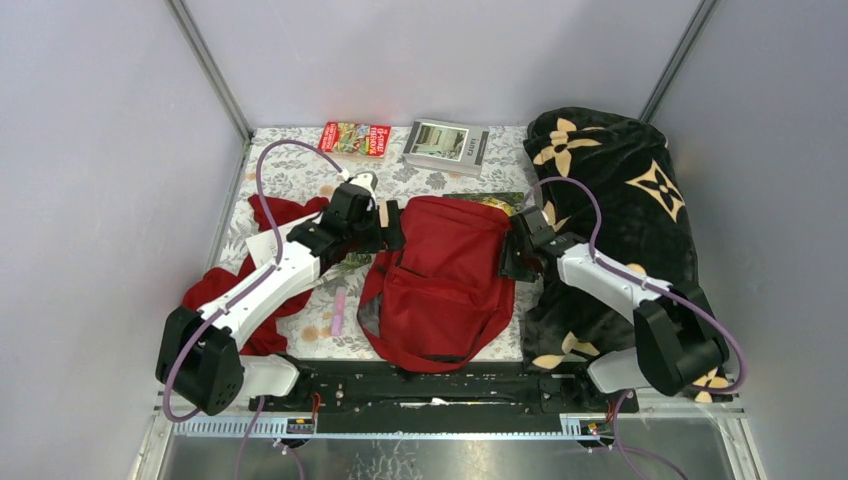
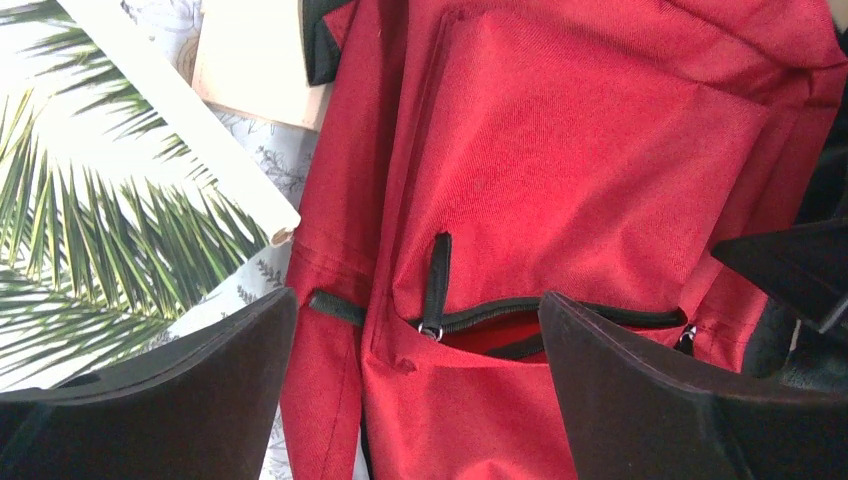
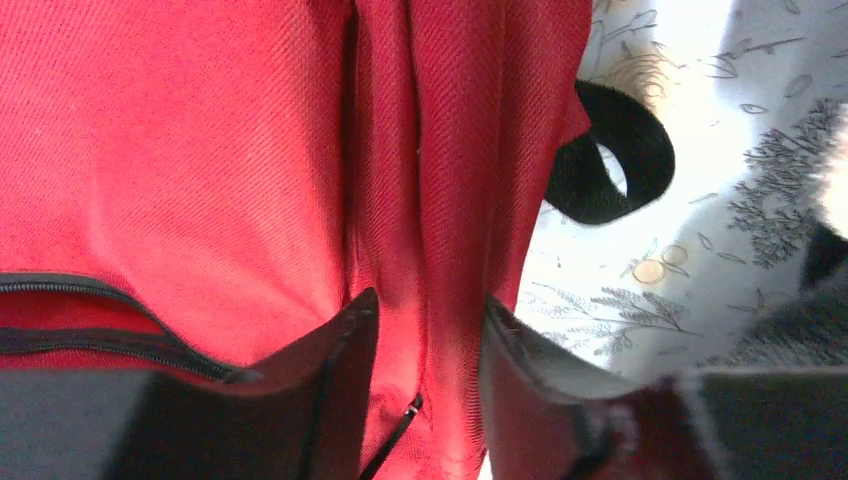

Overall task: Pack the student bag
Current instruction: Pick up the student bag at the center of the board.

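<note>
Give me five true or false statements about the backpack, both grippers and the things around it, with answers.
1. The left gripper is clamped shut on the student bag. False: its jaws stand wide open over the front pocket, gripping nothing.
2. The right gripper has a fold of the bag's red fabric between its fingers. True.
3. The front pocket zipper is fully closed. False: it gapes partly open.
4. The black flowered blanket lies right of the bag. True.
5. The red book is inside the bag. False: it lies beyond the bag, near the grey book.
</note>
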